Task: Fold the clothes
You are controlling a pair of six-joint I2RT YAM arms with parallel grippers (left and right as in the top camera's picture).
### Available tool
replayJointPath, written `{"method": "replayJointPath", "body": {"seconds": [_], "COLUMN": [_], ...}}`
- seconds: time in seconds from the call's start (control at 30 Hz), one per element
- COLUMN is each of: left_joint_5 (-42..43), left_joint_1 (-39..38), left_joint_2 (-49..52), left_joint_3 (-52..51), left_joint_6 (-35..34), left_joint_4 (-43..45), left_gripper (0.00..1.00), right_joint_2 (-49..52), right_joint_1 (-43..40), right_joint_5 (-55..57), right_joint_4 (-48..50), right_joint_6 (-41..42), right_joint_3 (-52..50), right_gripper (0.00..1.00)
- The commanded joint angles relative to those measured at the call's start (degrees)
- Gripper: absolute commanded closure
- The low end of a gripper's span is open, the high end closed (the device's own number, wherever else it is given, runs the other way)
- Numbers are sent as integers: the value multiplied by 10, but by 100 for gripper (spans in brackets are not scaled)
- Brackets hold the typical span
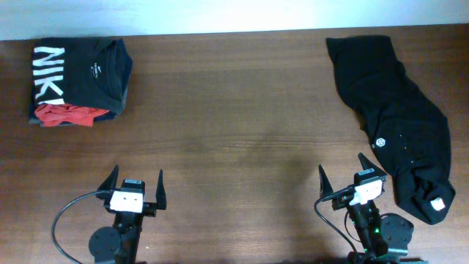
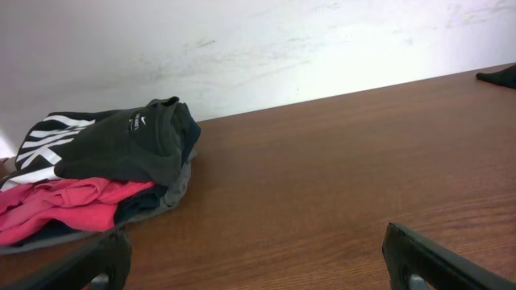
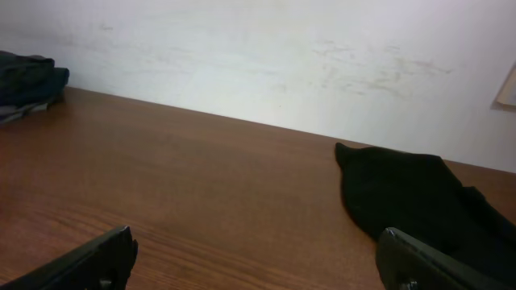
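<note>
- Brown wood-grain table [image 1: 234, 95] spans the overhead view, backed by a pale, scuffed wall [image 2: 242, 40].
- The black garment [image 1: 396, 125] lies unfolded and rumpled on the right side of the table, running from the far edge toward the near right corner.
- Its round white logo [image 1: 380, 142] faces up about midway along, and a small white tag [image 1: 438, 204] shows at the near end.
- The right hand [image 1: 341, 163] sits at the near edge, just beside the garment's left border, with its fingers spread wide and nothing between them.
- The left hand [image 1: 138, 174] sits at the near left, well apart from the garment, its fingers likewise wide apart and empty.
- In the far left corner lies a folded black Nike shirt [image 1: 88, 70], with a red garment [image 1: 66, 115] poking out from under its near side.
</note>
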Motion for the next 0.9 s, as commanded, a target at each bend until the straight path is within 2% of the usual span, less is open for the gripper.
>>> {"method": "replayJointPath", "body": {"seconds": [0.0, 0.87], "left_joint_5": [8, 17], "left_joint_1": [2, 2], "left_joint_2": [-5, -5], "left_joint_3": [-4, -3], "left_joint_6": [-7, -7], "left_joint_4": [0, 2], "left_gripper": [1, 1], "right_joint_2": [-5, -5], "right_joint_1": [5, 5], "right_joint_5": [3, -16], "right_joint_4": [-2, 14], "right_joint_6": [-2, 3], "right_joint_3": [-5, -5], "right_gripper": [1, 1]}}
